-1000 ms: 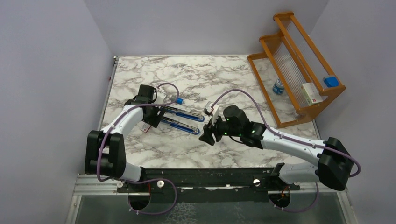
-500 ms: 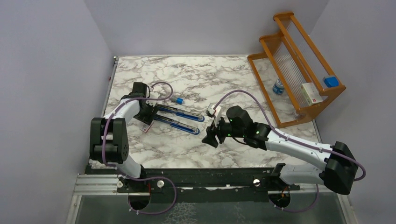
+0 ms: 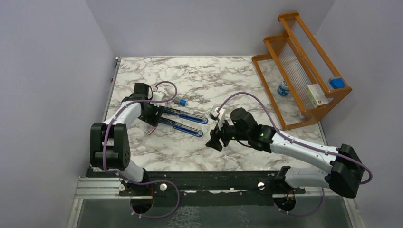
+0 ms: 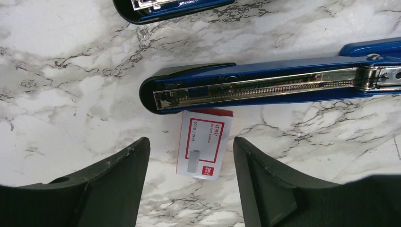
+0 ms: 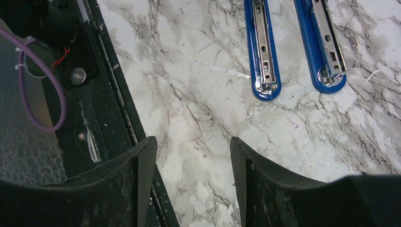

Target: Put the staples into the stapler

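Observation:
Two blue staplers lie opened flat, side by side. In the left wrist view one stapler's magazine arm (image 4: 265, 87) shows its metal channel and spring; the other stapler (image 4: 170, 5) is at the top edge. The staples' box (image 4: 204, 142), white with a red label, lies flat against the magazine arm. It also shows in the top view (image 3: 149, 131). No loose strips are visible. My left gripper (image 4: 189, 142) is open, just above the box and straddling it (image 3: 152, 119). My right gripper (image 3: 215, 140) is open and empty, near the staplers' right ends (image 5: 262, 47).
A small blue-capped cylinder (image 3: 182, 102) lies behind the staplers. A wooden rack (image 3: 304, 61) at the right holds a white box (image 3: 317, 95) and a blue item (image 3: 336, 82); a can (image 3: 283, 88) stands in its lower part. The black rail (image 5: 108, 118) runs along the table's front edge.
My left arm has barely moved and still hovers over one stapler's hinge end and the box. My right gripper has shifted slightly.

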Controlling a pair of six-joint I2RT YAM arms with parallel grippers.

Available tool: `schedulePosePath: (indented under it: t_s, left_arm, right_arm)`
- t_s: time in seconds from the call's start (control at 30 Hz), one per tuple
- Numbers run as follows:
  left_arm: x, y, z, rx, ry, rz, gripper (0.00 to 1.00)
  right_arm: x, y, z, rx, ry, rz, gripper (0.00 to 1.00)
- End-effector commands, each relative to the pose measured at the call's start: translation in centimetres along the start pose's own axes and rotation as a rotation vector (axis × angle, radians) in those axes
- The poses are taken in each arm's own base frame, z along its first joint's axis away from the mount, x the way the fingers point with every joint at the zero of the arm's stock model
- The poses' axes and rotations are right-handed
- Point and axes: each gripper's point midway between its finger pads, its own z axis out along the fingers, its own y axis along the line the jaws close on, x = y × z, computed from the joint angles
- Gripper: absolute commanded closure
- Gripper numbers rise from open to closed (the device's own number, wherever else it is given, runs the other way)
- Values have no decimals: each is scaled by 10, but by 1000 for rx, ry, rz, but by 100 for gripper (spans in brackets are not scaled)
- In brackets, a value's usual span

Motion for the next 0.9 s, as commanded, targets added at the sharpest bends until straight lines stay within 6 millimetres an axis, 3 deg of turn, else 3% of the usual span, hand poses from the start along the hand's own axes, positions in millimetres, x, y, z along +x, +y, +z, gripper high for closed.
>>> schedulePosePath:
  t_s: [0.0, 0.53, 0.87]
  left_arm:
    - [4, -8, -1, 31, -6, -5, 32]
    - [30, -10, 23, 45, 117, -9, 33]
    - [35, -12, 32, 67, 153, -19, 45]
  right_arm:
    - [-6, 4, -1, -26, -7, -24, 38]
    - [-1, 3, -2, -20, 5, -30, 38]
    - [-2, 1, 0, -17, 13, -40, 38]
